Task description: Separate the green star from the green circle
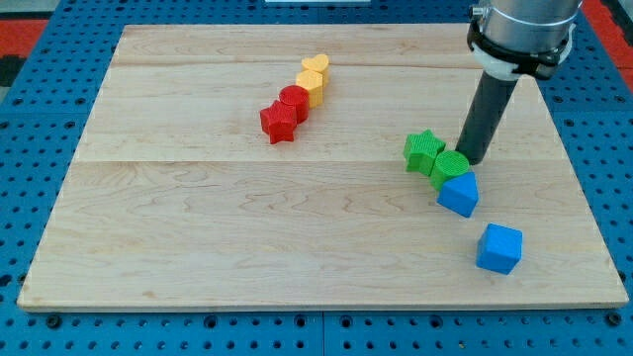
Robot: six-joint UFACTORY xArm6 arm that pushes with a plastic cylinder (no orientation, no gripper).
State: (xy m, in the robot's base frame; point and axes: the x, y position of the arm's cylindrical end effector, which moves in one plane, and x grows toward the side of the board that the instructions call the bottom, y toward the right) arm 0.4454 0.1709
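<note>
Rod tip (474,161) touching green circle (451,165), green star (424,150) adjoining, tool state untellable.

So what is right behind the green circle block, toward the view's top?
My tip, the dark rod's lower end, stands just behind the green circle block, at its upper right. The green star block touches its left. Actual tip contact is hidden.
</note>
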